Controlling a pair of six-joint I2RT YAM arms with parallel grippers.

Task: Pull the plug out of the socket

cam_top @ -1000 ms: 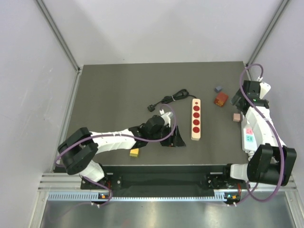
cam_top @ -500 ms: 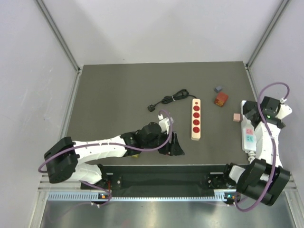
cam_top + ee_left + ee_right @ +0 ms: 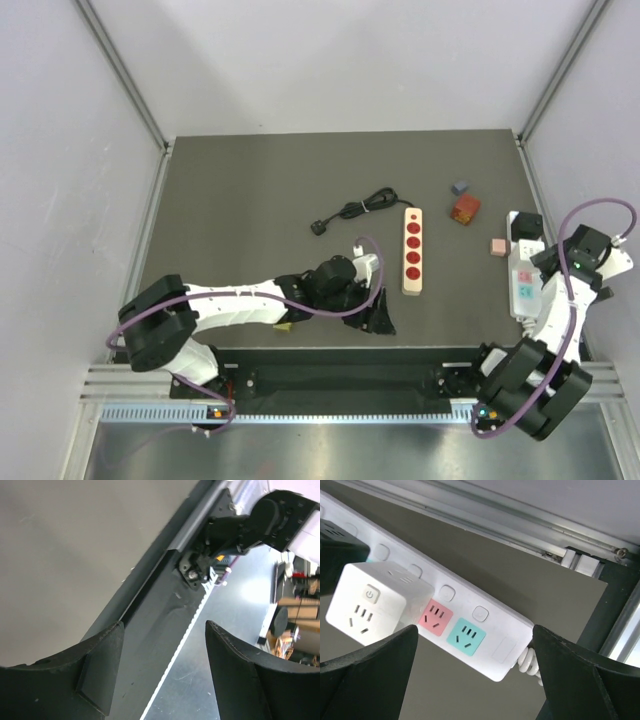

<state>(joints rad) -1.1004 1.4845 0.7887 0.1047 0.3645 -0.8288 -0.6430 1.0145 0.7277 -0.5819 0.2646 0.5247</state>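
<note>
White cube plug [image 3: 375, 605] on the socket strip [image 3: 470, 632], right edge of bench [image 3: 250, 190]. Pull doesn't look done.
Near edge: left gripper [image 3: 164, 630] hangs over the bench lip, jaws wide, nothing in them, well away from the job. Right gripper [image 3: 475, 635] is also wide and empty, hovering over the strip with the pink and teal sockets in its gap; the cube sits off to one side, no contact. Cube rests just past the pink socket and looks flush, so I'd call it seated. Prongs are hidden, so it could be lying loose. Left to do: grip cube, pull it clear, maybe pin the strip. Cube is glossy white with rounded corners, power button and one outlet on its face. Mid-bench: black cord [image 3: 355, 210] is attached to a beige socket strip [image 3: 412, 250].
</note>
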